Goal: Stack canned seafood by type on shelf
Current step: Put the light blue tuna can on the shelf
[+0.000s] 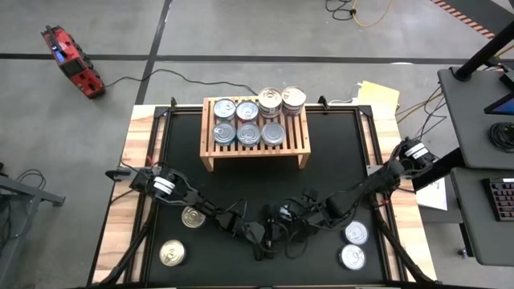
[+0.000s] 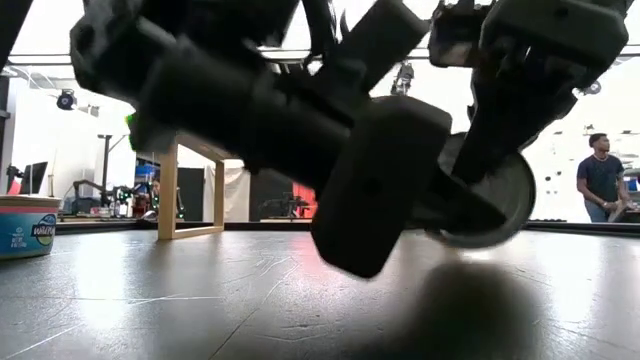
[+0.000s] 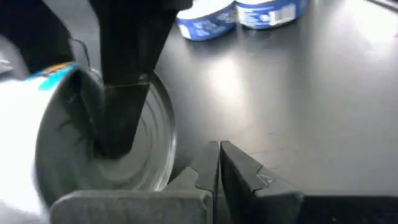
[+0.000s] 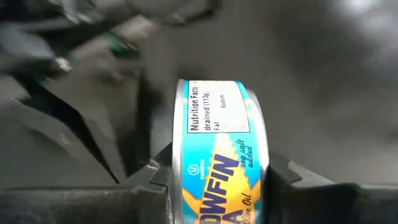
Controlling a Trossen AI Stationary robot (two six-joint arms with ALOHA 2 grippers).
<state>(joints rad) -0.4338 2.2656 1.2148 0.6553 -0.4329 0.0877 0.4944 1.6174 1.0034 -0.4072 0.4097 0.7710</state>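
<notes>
Seen from above: black worktop [image 1: 337, 152] with both arms folded low toward the near-middle. Left gripper [image 1: 259, 234] and right gripper [image 1: 283, 215] close together, fingers lost in dark clutter. Well beyond the fingers, light-wood shelf [image 1: 210, 152] carrying seven cans [image 1: 247, 122], two of them taller. Left of the fingers, gold-lidded tin [image 1: 193, 217] against the left arm, another [image 1: 172, 254] nearer the edge. Right of the fingers, two silver tins [image 1: 354, 245].

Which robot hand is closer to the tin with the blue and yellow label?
The right gripper: its fingers sit on both sides of the blue and yellow tin, clamping it. The left gripper is shut, right beside that tin, not holding it.
</notes>
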